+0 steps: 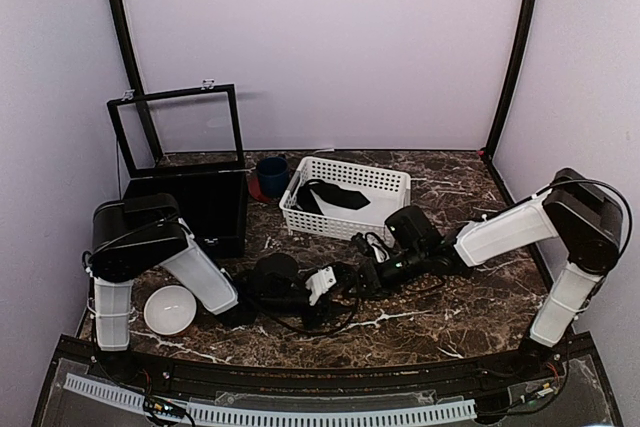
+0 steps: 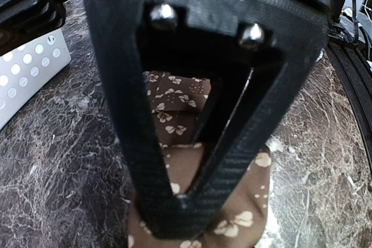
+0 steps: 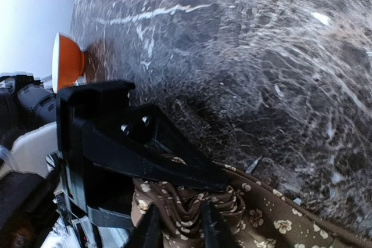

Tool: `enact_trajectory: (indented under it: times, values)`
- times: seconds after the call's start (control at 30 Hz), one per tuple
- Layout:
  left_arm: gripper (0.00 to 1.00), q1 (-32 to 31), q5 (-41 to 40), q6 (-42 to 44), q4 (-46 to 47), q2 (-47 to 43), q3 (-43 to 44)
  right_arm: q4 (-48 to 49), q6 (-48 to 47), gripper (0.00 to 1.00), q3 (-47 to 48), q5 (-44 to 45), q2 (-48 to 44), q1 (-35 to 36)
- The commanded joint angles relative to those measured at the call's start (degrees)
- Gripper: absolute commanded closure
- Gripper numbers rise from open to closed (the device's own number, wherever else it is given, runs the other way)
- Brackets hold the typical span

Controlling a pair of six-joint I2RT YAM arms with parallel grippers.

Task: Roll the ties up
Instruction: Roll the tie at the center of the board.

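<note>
Nearest, low on the left of the overhead view, a white bowl [image 1: 168, 309] sits on the bench [image 1: 450, 317]. At mid-frame both arms meet over the tie [image 3: 256, 219], which lies on the bench between them, probably so one side can pin the cloth while the other winds it. The left claw [image 2: 186, 201], narrowed to a wedge, is opening with its tip over the patterned cloth. The right claw [image 3: 179, 213], part open, clamps a gathered bunch between its fingers [image 3: 210, 225], likely the start of the coil. Farther back, a second tie [image 1: 335, 197] lies in the basket [image 1: 330, 224].
</note>
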Motion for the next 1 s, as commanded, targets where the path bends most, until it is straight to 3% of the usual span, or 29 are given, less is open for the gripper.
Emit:
enact_trajectory:
  times: [0.0, 0.1, 0.2, 0.4, 0.6, 0.7, 0.8, 0.9, 0.97]
  values:
    - [0.68, 0.01, -1.90, 0.56, -12.20, 1.26, -1.99, -4.89, -2.58, 0.89, 0.79, 2.34, 1.58, 0.48]
    - [0.54, 0.53, -0.03, -0.62, -7.75, 0.95, -3.95, -2.91, -3.90, 0.98, -0.90, 2.00, 1.89, -0.83]
    - [0.38, 0.59, 2.70, -2.13, -1.29, 1.33, -5.78, 1.23, -5.22, 1.00, -2.84, 0.03, 3.19, -2.87]
    - [0.28, 0.59, 4.82, -5.40, 12.11, 4.52, -7.08, 8.59, -6.45, 1.00, -6.65, -3.52, 4.67, -5.35]
    - [0.23, 0.50, 2.88, -7.07, 16.67, 8.88, -4.06, 17.74, -4.79, 1.00, -11.13, -7.34, 6.07, -7.92]
    - [0.27, 0.50, 2.30, -6.12, 14.04, 10.34, -1.62, 22.44, -2.76, 0.99, -12.40, -8.78, 6.92, -8.11]
    - [0.46, 0.50, 2.42, -4.28, 8.10, 9.92, 0.59, 22.45, -1.64, 0.95, -11.85, -9.12, 6.81, -8.11]
    - [0.66, 0.50, 1.07, -1.96, 0.16, 7.70, 1.48, 17.96, -1.42, 0.80, -10.64, -7.63, 4.54, -8.11]
    - [0.70, 0.50, -0.01, -0.64, -4.75, 5.80, 1.27, 13.10, -1.76, 0.68, -9.51, -6.03, 2.09, -8.11]
